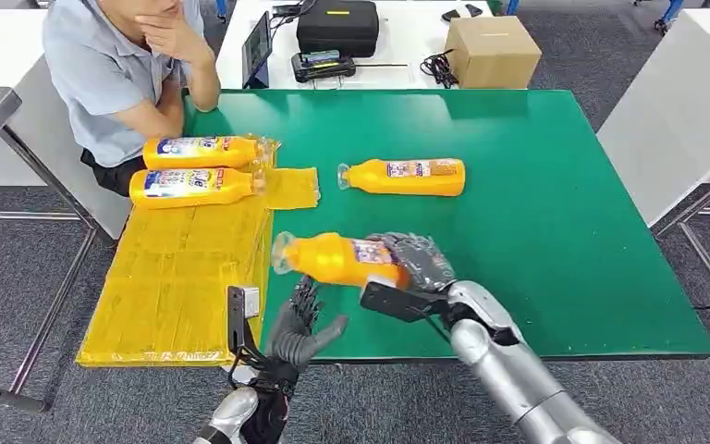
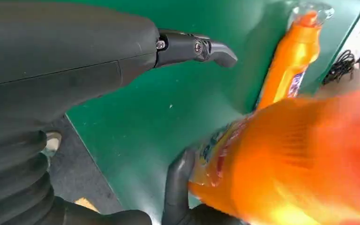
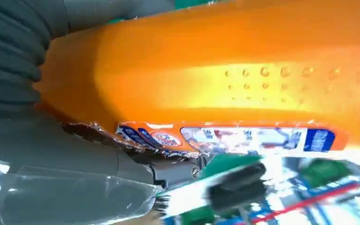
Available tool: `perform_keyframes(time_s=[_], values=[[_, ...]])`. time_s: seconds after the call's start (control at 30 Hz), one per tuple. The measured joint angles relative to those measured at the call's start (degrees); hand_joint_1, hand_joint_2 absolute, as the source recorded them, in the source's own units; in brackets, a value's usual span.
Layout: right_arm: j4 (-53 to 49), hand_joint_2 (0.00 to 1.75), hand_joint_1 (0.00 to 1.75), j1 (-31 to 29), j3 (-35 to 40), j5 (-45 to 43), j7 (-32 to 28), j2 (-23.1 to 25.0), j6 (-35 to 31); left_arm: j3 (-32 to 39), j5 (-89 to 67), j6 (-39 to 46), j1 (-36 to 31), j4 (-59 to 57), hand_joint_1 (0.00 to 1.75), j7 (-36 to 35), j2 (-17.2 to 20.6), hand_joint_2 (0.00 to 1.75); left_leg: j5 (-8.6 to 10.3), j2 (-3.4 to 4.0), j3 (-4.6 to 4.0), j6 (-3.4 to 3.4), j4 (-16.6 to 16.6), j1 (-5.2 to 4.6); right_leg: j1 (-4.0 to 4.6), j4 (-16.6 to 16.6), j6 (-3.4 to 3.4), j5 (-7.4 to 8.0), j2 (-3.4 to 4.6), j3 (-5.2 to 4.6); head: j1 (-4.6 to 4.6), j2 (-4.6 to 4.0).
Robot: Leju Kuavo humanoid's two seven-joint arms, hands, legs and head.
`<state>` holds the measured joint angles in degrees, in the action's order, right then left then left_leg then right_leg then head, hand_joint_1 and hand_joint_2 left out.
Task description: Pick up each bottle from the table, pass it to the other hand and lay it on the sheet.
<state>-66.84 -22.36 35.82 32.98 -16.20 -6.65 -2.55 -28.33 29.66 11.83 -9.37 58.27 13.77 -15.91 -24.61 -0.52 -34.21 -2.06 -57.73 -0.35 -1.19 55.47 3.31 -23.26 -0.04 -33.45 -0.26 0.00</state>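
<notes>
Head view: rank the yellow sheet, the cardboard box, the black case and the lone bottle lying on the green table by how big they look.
1. yellow sheet
2. cardboard box and black case: look alike, and they sit farther back, so unranked
3. lone bottle

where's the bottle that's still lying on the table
In the head view the lone bottle lies on the green table, cap toward the yellow sheet, just beyond the bottle in the right hand.
</notes>
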Motion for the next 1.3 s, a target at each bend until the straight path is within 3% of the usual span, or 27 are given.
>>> perform_keyframes(time_s=[0.27, 0.6, 1.0, 1.3], values=[[0.7, 1.75, 1.75, 0.36, 3.88, -1.66, -1.44, 5.67, -2.89, -0.26, 2.65, -3.06, -0.46, -0.81, 0.0, -0.02, -0.79, 1.75, 0.01, -0.04, -0.09, 0.01, 0.01, -0.02, -0.03, 0.02, -0.01, 0.0, -0.02, -0.06, 0.02, 0.0], [2.99, 1.75, 1.75, 0.67, 6.28, -3.74, -3.61, 8.79, -2.93, 1.53, 7.09, -3.26, -0.93, 1.13, 0.0, 3.62, -1.07, 1.75, 0.01, -0.03, -0.12, 0.01, 0.0, -0.01, -0.02, 0.02, -0.01, 0.0, -0.03, -0.11, 0.02, 0.0], [4.52, 1.75, 1.75, 1.88, 7.18, -2.75, -3.1, 8.6, -5.21, 2.97, -3.8, 9.86, 0.97, 8.66, 0.0, 15.19, -1.12, 1.75, 0.01, -0.05, -0.16, 0.0, 0.0, -0.04, -0.04, 0.01, -0.01, -0.01, -0.03, -0.14, 0.02, 0.0], [4.63, 1.75, 1.75, 2.58, 6.76, -0.76, -2.1, 6.96, -6.67, 3.43, -5.81, 10.68, 0.83, 8.77, 0.0, 16.74, -1.07, 1.75, 0.01, 0.02, -0.15, 0.01, 0.0, -0.04, -0.03, 0.02, 0.0, 0.0, 0.0, -0.16, 0.02, 0.0]])
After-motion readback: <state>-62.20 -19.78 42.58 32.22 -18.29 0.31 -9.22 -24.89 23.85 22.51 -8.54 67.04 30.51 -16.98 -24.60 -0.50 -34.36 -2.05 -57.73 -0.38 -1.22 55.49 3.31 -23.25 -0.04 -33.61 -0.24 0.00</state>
